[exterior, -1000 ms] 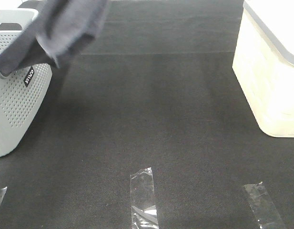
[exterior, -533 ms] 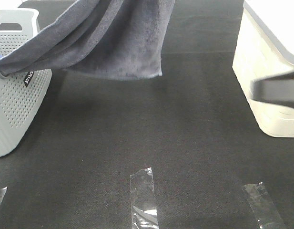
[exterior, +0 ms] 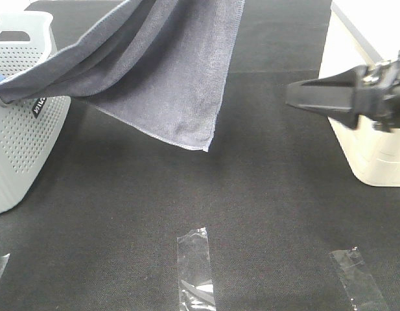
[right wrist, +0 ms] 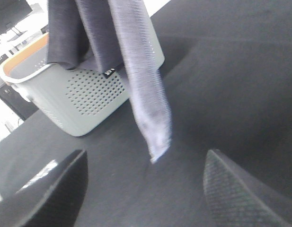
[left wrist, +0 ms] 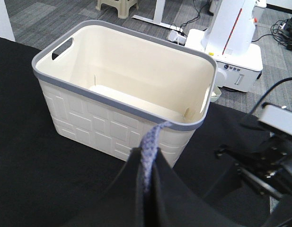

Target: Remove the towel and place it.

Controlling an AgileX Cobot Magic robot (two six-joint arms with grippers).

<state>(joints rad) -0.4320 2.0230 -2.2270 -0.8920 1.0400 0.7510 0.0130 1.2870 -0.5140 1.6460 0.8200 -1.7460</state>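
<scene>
The towel point(exterior: 174, 71) hangs in the air over the far left of the black mat point(exterior: 251, 207), with one end draped on the rim of the perforated grey basket point(exterior: 18, 149). The left gripper point(left wrist: 146, 163) is clamped on its hem. The right gripper point(right wrist: 146, 158) is over by the cream bin point(exterior: 362, 142) on the right, fingers wide apart and holding nothing.

the towel point(exterior: 174, 78) leaves the high view at its top edge; the right wrist view shows it blurred
</scene>
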